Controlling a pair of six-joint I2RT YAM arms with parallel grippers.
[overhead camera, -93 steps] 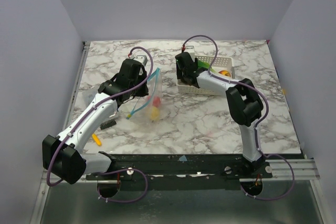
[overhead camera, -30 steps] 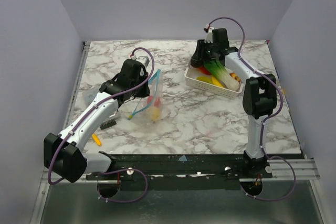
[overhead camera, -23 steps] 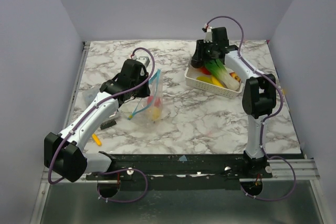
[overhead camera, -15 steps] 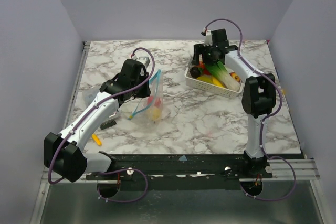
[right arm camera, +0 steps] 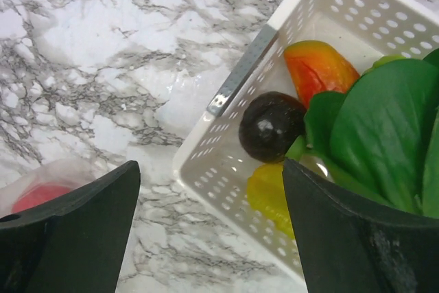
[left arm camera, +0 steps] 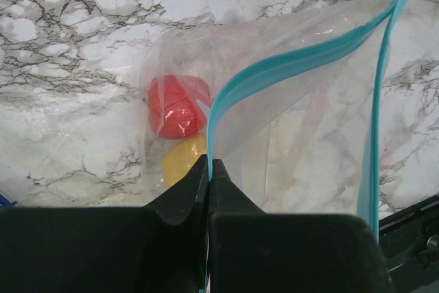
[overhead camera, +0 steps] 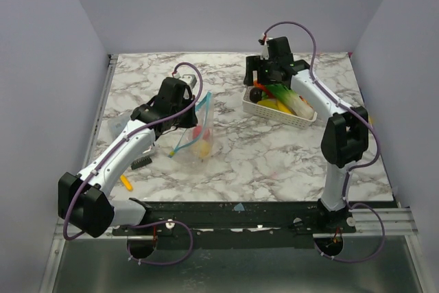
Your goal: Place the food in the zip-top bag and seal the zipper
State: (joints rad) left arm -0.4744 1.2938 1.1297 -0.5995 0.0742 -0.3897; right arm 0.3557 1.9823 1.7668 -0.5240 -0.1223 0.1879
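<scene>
Clear crinkly plastic bag on the marble table is holding two glossy toy foods. Left gripper is pinching its unsealed light blue zipper. Right gripper, spread apart, is hovering over more in the white holey basket.

The table is white marble veined in grey and black. The bag is clear, and its strip is light blue-teal. Through the plastic show a red toy and a yellow toy. The basket is white and dotted with holes. It holds a dark purple ball, an orange-red fruit, green leaves and a glossy yellow piece.
</scene>
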